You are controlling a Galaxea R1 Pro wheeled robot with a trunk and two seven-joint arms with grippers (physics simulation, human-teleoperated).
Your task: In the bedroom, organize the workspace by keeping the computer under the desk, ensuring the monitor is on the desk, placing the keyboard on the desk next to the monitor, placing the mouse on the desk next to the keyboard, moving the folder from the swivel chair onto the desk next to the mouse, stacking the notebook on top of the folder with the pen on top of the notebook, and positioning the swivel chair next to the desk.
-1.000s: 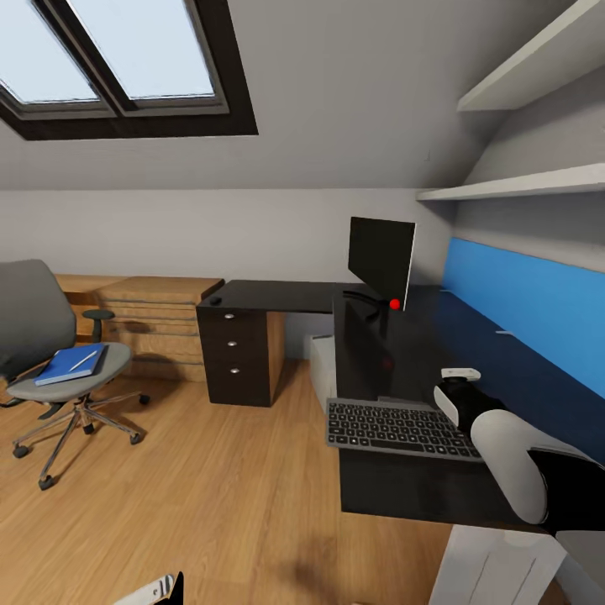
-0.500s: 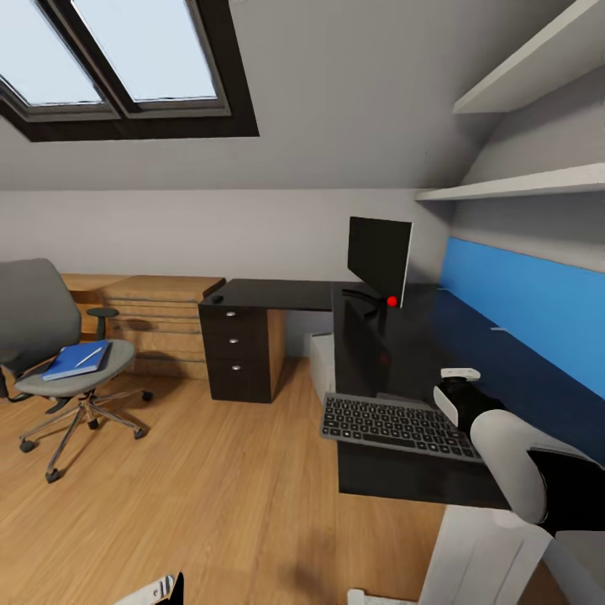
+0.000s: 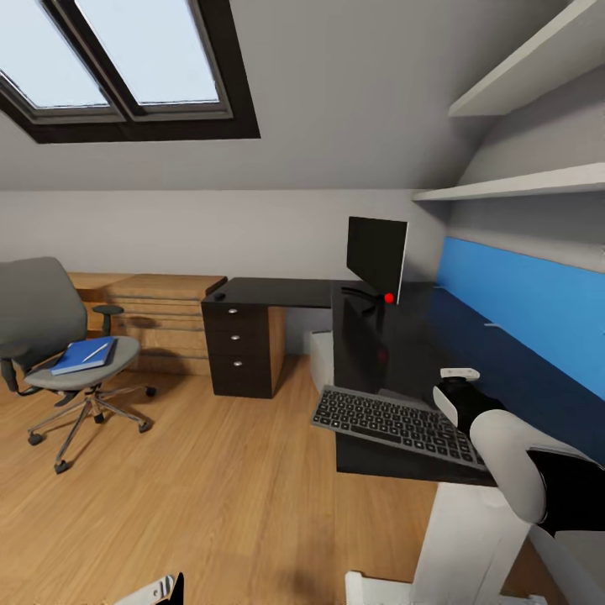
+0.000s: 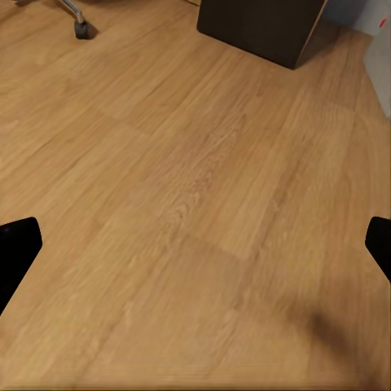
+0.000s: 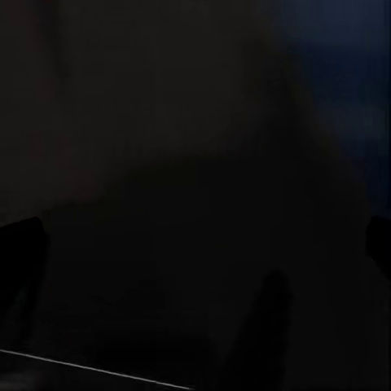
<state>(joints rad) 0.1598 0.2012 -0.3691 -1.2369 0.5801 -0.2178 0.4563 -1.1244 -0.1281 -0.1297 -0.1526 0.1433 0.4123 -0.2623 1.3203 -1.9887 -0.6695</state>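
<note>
The whole head view is shifting between pictures, so the camera is moving with the robot rather than the furniture; against that shift, though, the keyboard (image 3: 393, 422) is turning on the desk (image 3: 403, 336), its near-left corner swinging out until it is overhanging the desk's front edge, while the right arm (image 3: 504, 454) is resting beside its right end. That suggests the arm is nudging or dragging the keyboard, and the drift is heading the wrong way for the task, since the keyboard is meant to lie next to the monitor (image 3: 376, 257), which is standing well apart at the far end of the desk. The right gripper's jaws are aimed down at the glossy black top in the dark right wrist view, and it is hard to say whether they are released or clenched; they appear to be grasping nothing. The left gripper (image 4: 195, 244) is hanging released over the wood floor (image 4: 195, 204), its dark fingertips spread wide at the frame's edges. The swivel chair (image 3: 59, 336) is sitting well away from the desk, carrying the blue folder (image 3: 84, 355) with the pen (image 3: 95, 351) lying on it. The mouse (image 3: 219, 296) is sitting on the desk's far wing above the drawer unit (image 3: 244, 349), and the computer (image 3: 321, 357) is standing under the desk.
</note>
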